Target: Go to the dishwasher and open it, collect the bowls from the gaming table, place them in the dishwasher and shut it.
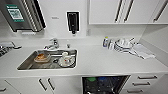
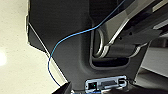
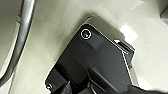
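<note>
The dishwasher [image 1: 106,85] stands open under the white counter, low in the head view, right of centre, with its dark inside and racks showing. In its rack lie a light green bowl [image 1: 91,79] and, beside it to the right, a blue bowl [image 1: 102,80]. The gaming table is out of view. Both wrist views look down at dark parts of my own body over a pale speckled floor [image 3: 150,57], and a blue cable [image 2: 72,37] runs across the left wrist view.
A steel sink [image 1: 27,63] in the counter holds a brownish-orange bowl [image 1: 41,57] and white dishes [image 1: 66,60], with a tap [image 1: 52,44] behind. Stacked dishes [image 1: 123,45], a bottle [image 1: 106,42] and a cloth [image 1: 142,52] sit at the right. White drawers [image 1: 147,82] are to the right of the dishwasher.
</note>
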You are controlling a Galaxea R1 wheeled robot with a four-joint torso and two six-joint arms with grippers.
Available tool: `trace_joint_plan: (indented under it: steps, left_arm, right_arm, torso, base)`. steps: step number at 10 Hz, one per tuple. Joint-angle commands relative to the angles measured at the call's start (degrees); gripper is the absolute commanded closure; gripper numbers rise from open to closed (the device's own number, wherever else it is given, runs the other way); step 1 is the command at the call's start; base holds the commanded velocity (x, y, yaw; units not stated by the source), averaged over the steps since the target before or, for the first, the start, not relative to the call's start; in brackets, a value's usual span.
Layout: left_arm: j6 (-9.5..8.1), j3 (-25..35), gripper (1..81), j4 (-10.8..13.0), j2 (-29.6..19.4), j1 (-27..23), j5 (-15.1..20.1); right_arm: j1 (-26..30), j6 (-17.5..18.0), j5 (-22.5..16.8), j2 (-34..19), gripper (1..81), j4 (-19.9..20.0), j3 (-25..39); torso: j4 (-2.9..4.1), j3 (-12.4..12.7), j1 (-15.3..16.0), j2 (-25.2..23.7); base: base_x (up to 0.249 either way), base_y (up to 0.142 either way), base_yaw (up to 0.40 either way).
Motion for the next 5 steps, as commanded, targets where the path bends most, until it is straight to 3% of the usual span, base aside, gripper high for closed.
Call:
trace_joint_plan:
  steps: [1,5]
  left_arm:
    - [0.00,0.1,1.0,-0.2,-0.5,0.9,3.2]
    - [0.00,0.1,1.0,-0.2,-0.5,0.9,3.3]
  right_arm:
    - [5.5,9.7,-2.7,-1.0,1.0,1.5,-2.1]
    - [7.2,15.2,-2.7,1.7,1.0,1.8,-8.8]
  torso:
    - [0.00,0.0,3.6,-5.5]
    - [0.00,0.0,8.7,-13.8]
  base:
    - [0.000,0.000,0.000]
    - [0.000,0.000,0.000]
